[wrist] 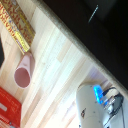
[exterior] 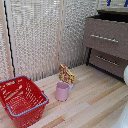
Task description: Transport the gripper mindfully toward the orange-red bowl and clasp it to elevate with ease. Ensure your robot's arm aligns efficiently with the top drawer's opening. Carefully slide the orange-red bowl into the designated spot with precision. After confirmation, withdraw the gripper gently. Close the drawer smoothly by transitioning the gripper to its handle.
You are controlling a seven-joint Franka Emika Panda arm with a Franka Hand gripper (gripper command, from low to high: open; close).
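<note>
- Claw (exterior: 116, 2): one. In the exterior view I see only two blue fingertips (exterior: 109, 2) at the top edge of the frame, above the dresser. They stand apart from each other. The rest is cropped, but the claw is spread free, not pinching anything.
- Robot's arm (exterior: 125, 75): one. White rounded segments show at the exterior view's right edge. In the wrist view there is a white body with a blue patch (wrist: 97, 93), too blurred for me to name the part.
- Orange-red bowl: I cannot find it in either view, so I cannot say where it is.
- Dresser: one, brown, with two drawers counted. The top drawer (exterior: 105, 31) sits proud of the lower drawer (exterior: 107, 65) and has a dark strip along its upper edge. Each front has one pale bar handle.
- Pink cup (exterior: 62, 91): one, upright on the surface (exterior: 90, 100), near the middle.
- Yellow-and-red box (exterior: 66, 74): one, standing just behind the cup, tilted.
- Red wire basket (exterior: 22, 100): one, blue-rimmed, at the exterior view's left, apart from the cup.
- Pale slatted screen (exterior: 35, 35): behind everything.
</note>
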